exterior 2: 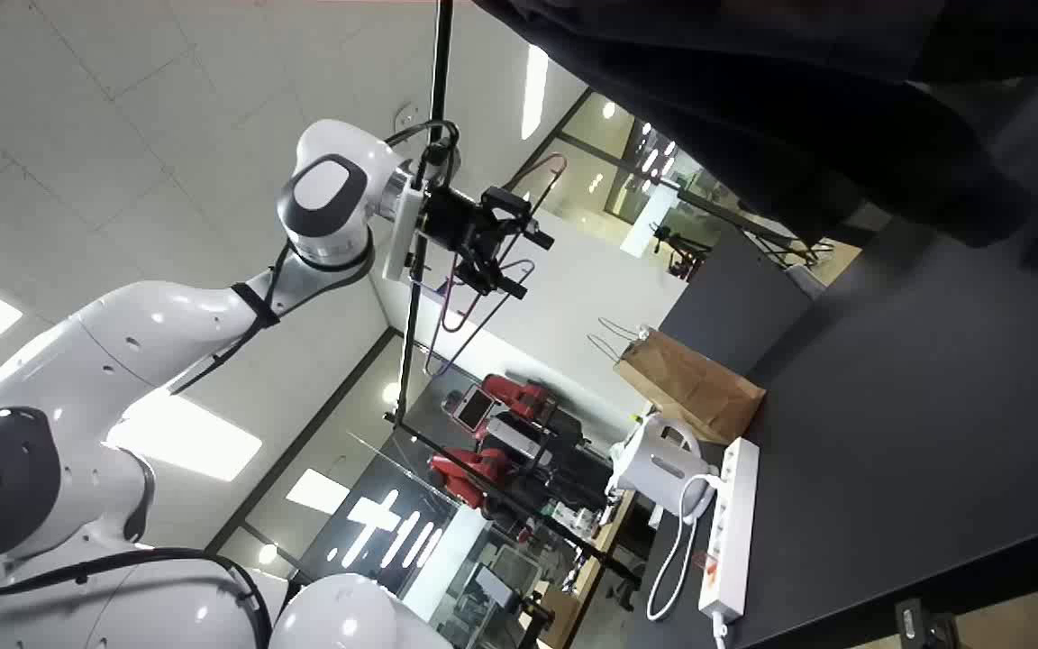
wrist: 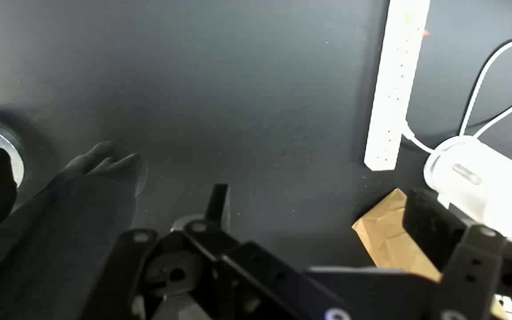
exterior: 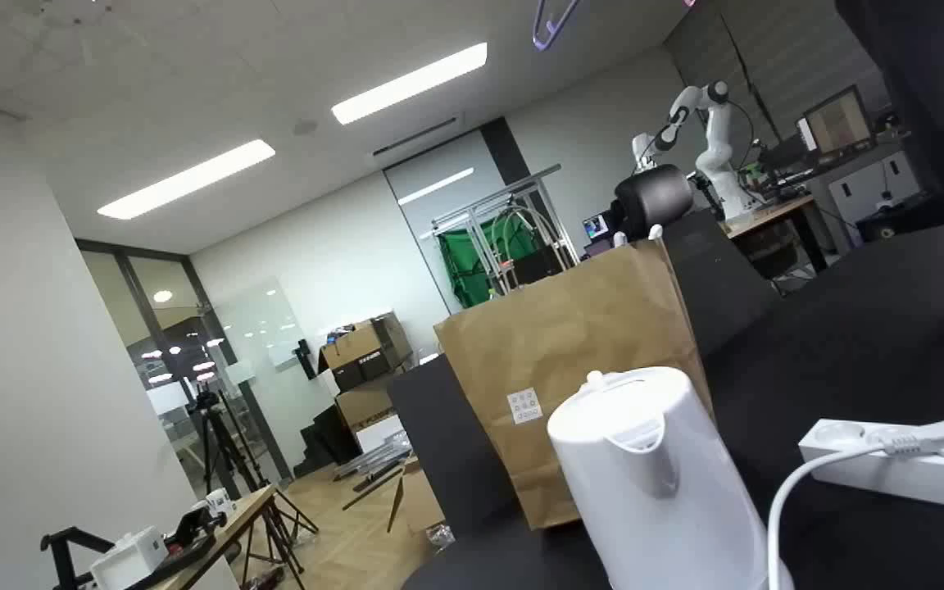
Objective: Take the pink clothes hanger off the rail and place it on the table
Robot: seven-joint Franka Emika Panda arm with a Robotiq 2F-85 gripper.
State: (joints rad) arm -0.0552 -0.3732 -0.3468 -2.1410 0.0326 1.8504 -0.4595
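Black table (exterior 2: 879, 388), paper bag (exterior: 578, 344), kettle (exterior: 669, 483) — ceiling lights (exterior: 409, 83)

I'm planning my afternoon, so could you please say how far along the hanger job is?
Seemingly done: the gripper is up beside the pink clothes hanger near the rail. In hand: apparently the grasp; jaws apart, no grip visible. Left: taking the hanger off and laying it on the table below.
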